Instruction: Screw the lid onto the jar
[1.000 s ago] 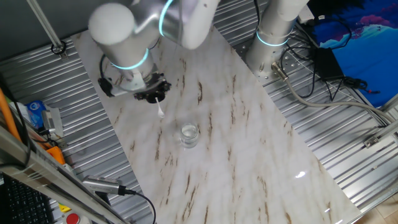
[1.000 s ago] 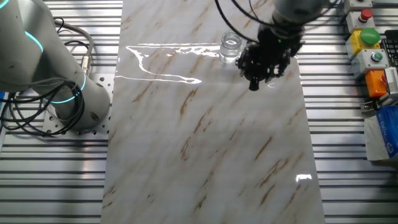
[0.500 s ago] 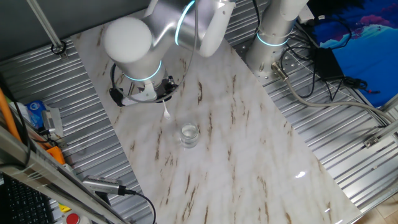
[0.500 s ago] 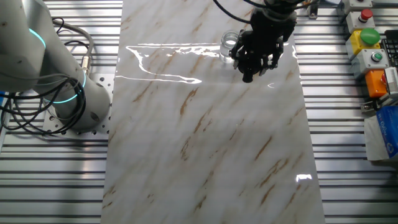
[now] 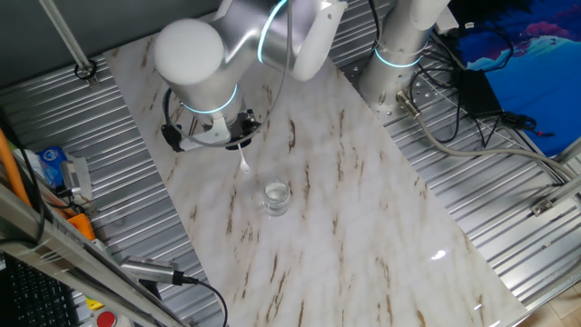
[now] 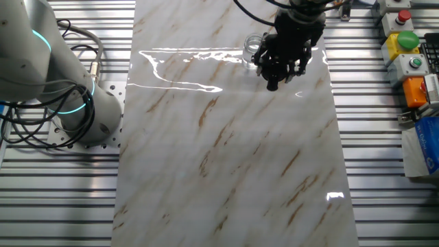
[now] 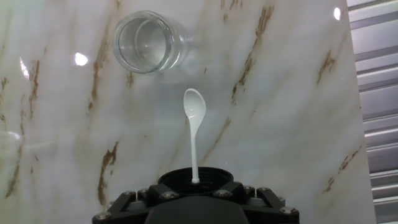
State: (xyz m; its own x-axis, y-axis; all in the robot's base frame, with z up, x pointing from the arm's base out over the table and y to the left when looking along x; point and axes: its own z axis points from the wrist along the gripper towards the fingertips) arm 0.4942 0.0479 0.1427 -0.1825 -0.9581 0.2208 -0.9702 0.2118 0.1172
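One change stands out to us, and it starts at the jaws: the gripper (image 7: 196, 190) is clenched on the lid (image 7: 196, 178). We judge this from the hand view, where the black threaded cap sits centred against the hand and clear of the table (image 5: 363, 209), though the fingers themselves are hidden. Compared with a second ago, the gripper (image 5: 229, 136) has travelled across the table toward the jar (image 5: 277, 197). Over the last half second we find almost no further travel. We take this as an approach that has slowed or paused short of the mark, with no threading begun. A thin white spoon (image 7: 193, 124) sticks out from the centre of the lid. Its long axis runs along the line of the fingers and points down at the marble, a little tilted in one fixed view (image 5: 243, 162). The jar (image 7: 148, 42) stands upright on the table with its mouth open upward and its axis vertical. In the hand view it lies beyond the spoon's bowl and off to the left, apart from it. In our judgement the spoon and lid must be brought over the mouth before any descent.
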